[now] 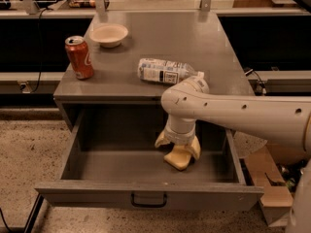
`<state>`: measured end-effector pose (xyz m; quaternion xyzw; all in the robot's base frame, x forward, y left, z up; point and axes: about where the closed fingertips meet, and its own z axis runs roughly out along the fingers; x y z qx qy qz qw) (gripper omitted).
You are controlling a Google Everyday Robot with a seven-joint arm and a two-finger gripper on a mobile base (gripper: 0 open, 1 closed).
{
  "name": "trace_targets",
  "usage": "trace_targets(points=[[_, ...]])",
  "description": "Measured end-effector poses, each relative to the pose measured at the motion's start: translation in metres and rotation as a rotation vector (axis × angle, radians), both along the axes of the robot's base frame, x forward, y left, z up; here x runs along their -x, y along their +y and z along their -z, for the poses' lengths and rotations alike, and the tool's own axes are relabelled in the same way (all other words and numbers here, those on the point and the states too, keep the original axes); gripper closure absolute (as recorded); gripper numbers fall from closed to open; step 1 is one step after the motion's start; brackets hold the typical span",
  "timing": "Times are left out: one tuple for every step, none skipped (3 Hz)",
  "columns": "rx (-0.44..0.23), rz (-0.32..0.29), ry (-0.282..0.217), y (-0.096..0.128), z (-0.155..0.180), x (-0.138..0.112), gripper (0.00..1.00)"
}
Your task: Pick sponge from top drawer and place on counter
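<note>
The top drawer point(121, 164) is pulled open below the counter point(204, 42). The pale yellow sponge point(177, 159) lies on the drawer floor, right of centre. My gripper point(179, 147) reaches down into the drawer right over the sponge. Its cream fingers point(162, 140) are spread, one to each side of the sponge's far end. The sponge rests on the floor and is not lifted. My white arm comes in from the right, across the drawer's right side.
On the counter a red soda can point(79, 57) stands at the front left, a pale bowl point(109, 34) sits behind it, and a plastic bottle point(163, 71) lies on its side near the front edge. A cardboard box point(268, 188) sits on the floor at right.
</note>
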<state>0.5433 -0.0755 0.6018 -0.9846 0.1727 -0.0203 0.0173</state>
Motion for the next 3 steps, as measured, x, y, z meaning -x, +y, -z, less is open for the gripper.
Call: trace_targets(points=[[-0.032, 0.014, -0.001, -0.003, -0.005, 0.004, 0.41], [-0.108, 0.022, 0.014, -0.004, -0.024, 0.006, 0.65], [-0.186, 0.025, 0.007, -0.008, -0.062, 0.005, 0.88]])
